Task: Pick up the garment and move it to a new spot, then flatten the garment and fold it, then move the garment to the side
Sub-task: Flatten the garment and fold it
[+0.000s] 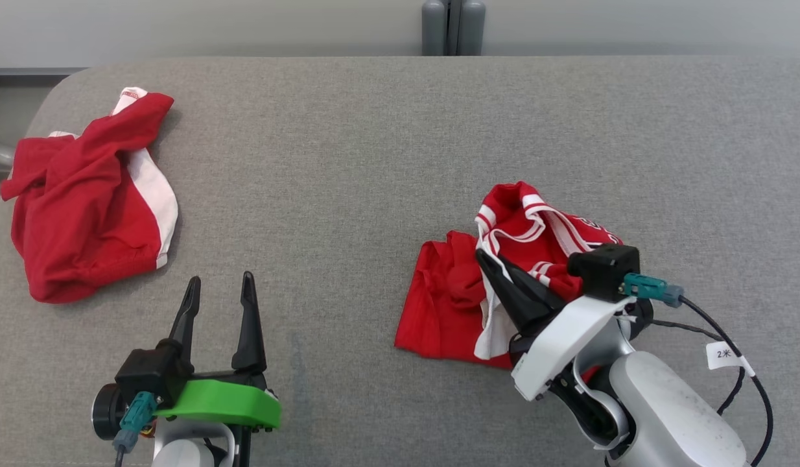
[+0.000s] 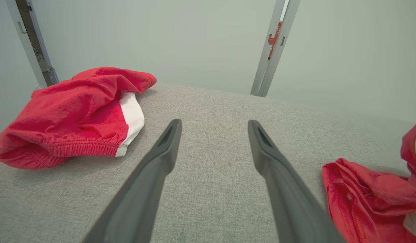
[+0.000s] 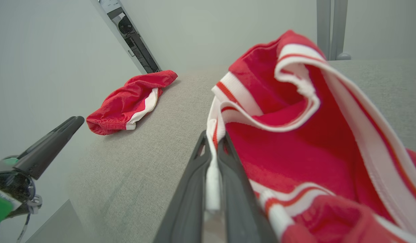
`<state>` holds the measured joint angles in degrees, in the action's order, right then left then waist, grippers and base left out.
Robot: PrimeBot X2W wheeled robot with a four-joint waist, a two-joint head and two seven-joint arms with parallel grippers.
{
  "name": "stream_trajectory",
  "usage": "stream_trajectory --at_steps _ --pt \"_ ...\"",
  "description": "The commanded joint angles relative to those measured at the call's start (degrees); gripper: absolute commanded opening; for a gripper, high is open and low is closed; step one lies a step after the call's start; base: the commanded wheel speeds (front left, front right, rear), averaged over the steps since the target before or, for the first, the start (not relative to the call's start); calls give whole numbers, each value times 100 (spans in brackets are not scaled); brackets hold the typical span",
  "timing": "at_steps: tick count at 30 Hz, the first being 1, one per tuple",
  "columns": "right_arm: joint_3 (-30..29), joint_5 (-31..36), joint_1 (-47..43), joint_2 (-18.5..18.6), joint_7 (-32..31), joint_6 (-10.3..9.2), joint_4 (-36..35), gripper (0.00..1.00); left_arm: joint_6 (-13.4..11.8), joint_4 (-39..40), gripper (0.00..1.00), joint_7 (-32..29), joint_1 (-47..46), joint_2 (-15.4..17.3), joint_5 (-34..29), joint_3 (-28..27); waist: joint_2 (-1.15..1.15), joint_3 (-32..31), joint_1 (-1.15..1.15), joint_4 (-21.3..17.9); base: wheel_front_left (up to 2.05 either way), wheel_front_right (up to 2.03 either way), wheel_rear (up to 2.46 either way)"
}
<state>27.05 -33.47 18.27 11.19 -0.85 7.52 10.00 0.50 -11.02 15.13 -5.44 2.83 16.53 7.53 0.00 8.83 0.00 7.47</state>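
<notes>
Nearest the front edge of the desk (image 1: pixel 374 162), toward its left corner, the left gripper (image 1: pixel 220 279) hovers with its fingers spread wide and nothing between them, pointing at the far edge over bare grey cloth. Toward the front right corner, the right gripper (image 1: pixel 483 256) reaches in from the right and points left and away, its fingers pressed together on a white strip of trim at the near side of the garment (image 1: pixel 439 305). The right wrist view shows that strip pinched flat between the two fingers, with the red cloth and its red-and-white striped band rising just beyond the tips. The garment lies right of the desk's middle and close to the front edge, bunched in a heap that runs roughly from its flat red part at front left to the raised striped band at far right. Crumpled as it is, a true long axis cannot be told. The right arm is plainly the nearer one and has the hold, while the left gripper stands well apart to the garment's left. Judged from this, the lift to a new spot is the step in hand, and the open stretch of desk lies left of and beyond the heap. Farther off, near the far left corner, a second red and white garment (image 1: pixel 82 214) lies crumpled and untouched, and past the far edge stand two grey posts (image 1: pixel 452 26)
</notes>
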Motion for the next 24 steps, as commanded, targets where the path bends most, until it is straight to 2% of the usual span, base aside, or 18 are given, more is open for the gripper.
stream_trajectory --at_steps 1,3,4,5,6,7,14,24 --pt "59 0 76 -39 47 -7 61 0 -31 3 100 0 -110 13 2 19 0 39 0 57 0 0 0" --pt "133 -7 96 -76 69 -7 134 0 -41 -1 100 0 -111 13 19 43 0 46 0 73 0 0 0" --pt "163 -15 100 -89 95 -7 158 8 -52 -3 100 0 -112 13 24 50 0 47 0 75 0 0 0" --pt "196 -22 102 -97 119 -6 179 40 -57 -7 100 0 -110 13 32 55 0 43 0 72 0 0 0" --pt "236 -42 104 -102 148 -6 200 91 -63 -11 100 0 -106 13 39 56 0 39 0 64 0 0 0" --pt "251 -50 108 -90 197 -6 199 100 -58 -19 100 0 -97 13 41 50 0 25 0 48 0 0 0" --pt "-15 86 157 152 682 -6 -84 100 -27 -27 100 0 -70 13 -42 -24 0 -66 0 -144 0 0 0" --pt "-1250 400 -437 658 1150 -6 -496 100 5 18 100 0 -30 13 -145 -102 0 -142 0 -430 0 0 0"
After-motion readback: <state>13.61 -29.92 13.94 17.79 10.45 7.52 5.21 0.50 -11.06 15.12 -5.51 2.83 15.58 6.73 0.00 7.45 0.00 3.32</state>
